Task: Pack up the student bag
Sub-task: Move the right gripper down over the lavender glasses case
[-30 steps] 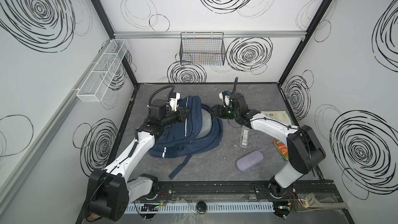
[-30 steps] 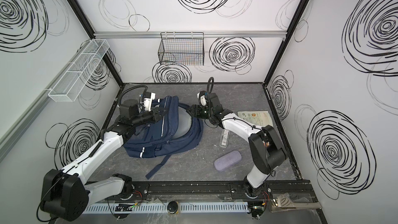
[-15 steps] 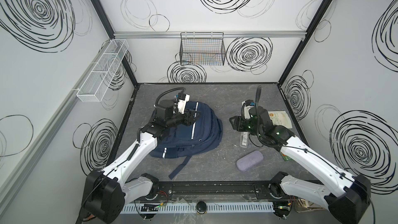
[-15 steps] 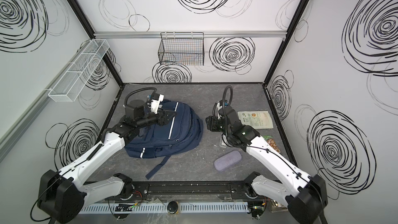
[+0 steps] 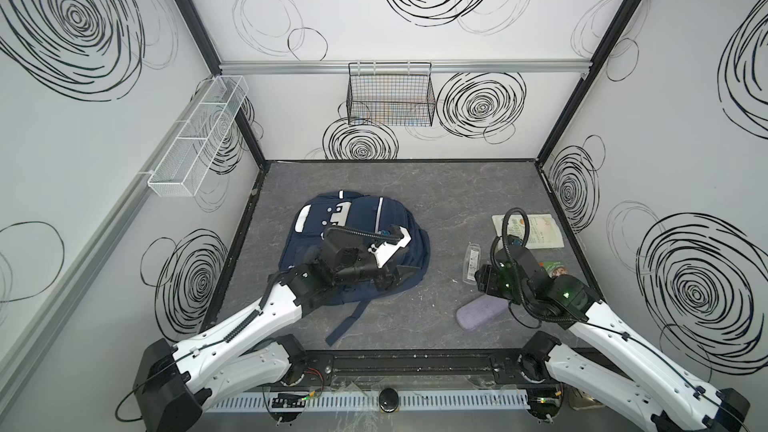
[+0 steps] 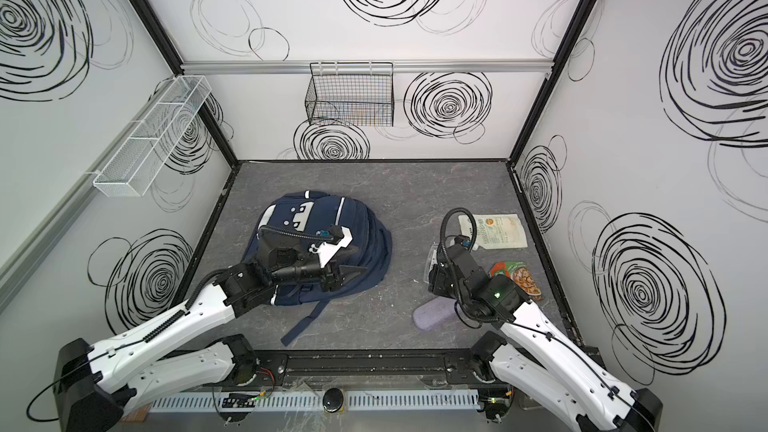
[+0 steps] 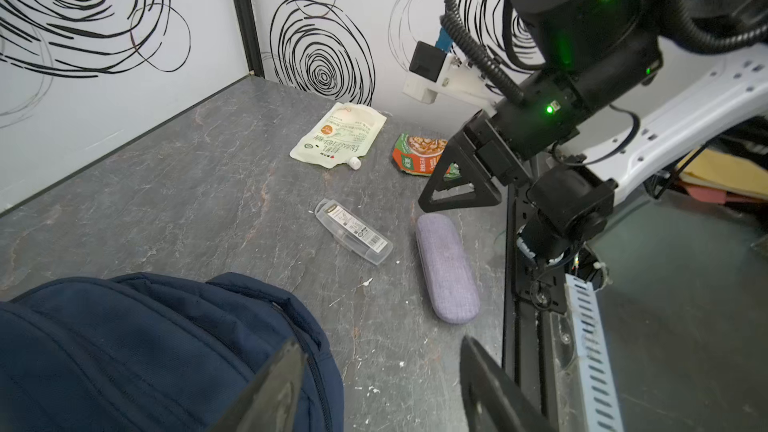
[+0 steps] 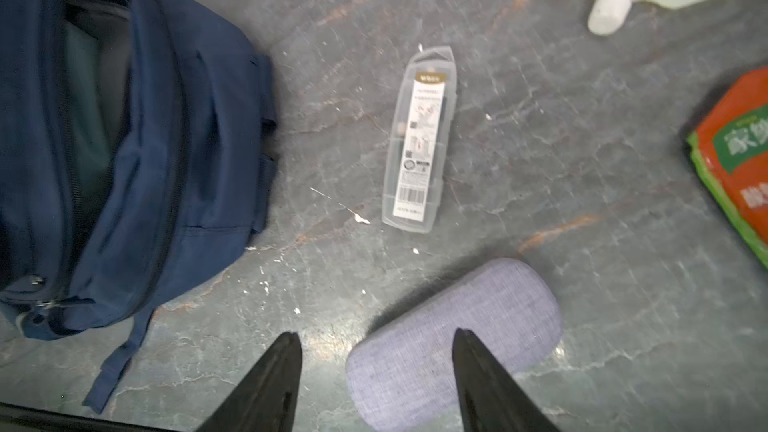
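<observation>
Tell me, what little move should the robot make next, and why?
Probably lower the right pincer onto the lilac case and close. Its jaws stand open and empty just above that case, which lies loose on the table. The student bag beside it looks unzipped, ready to take things.

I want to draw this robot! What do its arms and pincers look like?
The left arm and right arm have smooth white shells with chunky black joints. Ribbed black cables loop over each wrist, beside a white camera bracket. Small green lights glow on the right arm. The left pincer and right pincer have black, pointed, triangular fingers.
</observation>
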